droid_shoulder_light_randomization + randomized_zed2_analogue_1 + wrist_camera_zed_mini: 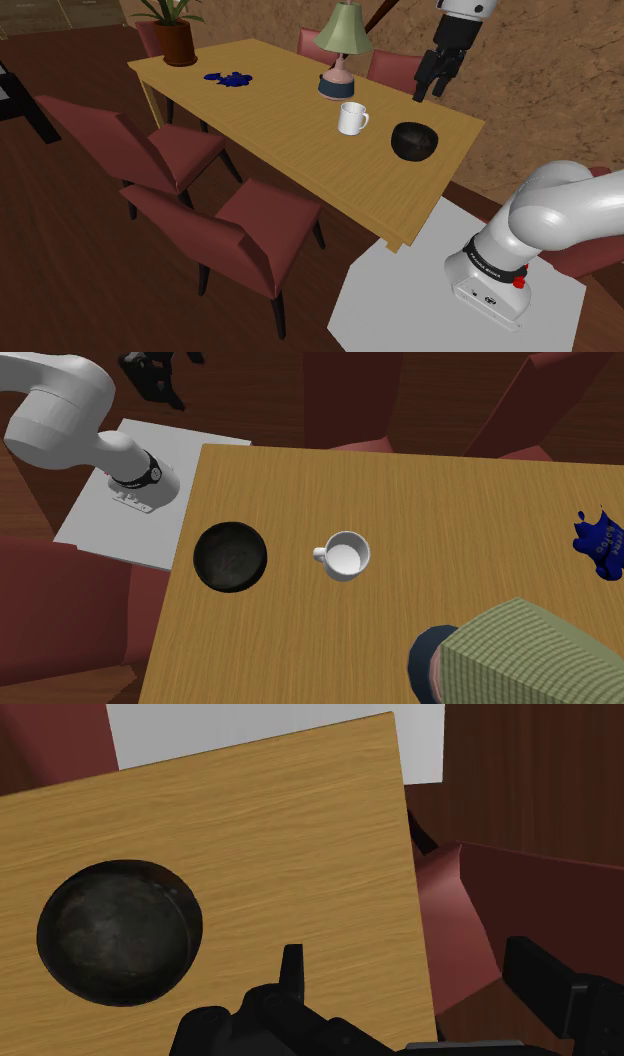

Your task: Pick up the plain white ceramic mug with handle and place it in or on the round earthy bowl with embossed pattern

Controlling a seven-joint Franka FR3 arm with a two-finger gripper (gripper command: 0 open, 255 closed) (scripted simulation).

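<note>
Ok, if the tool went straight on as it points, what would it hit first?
Most likely bare tabletop at its edge, beside the dark bowl, not the mug. In the wrist view the open tool lines up with that edge, so it might slip past onto the red chair; depth unclear.

We note glossy white rounded arm (560, 205), black joint band (492, 263) with small lettering, red dot (518, 281), all-black two-finger gripper (430, 93).

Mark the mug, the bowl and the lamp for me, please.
mug (349, 122), shoulder view, on its white side wall.
bowl (120, 932), wrist view, on its dark, bare inner floor.
lamp (345, 30), shoulder view, on its green shade.
</note>
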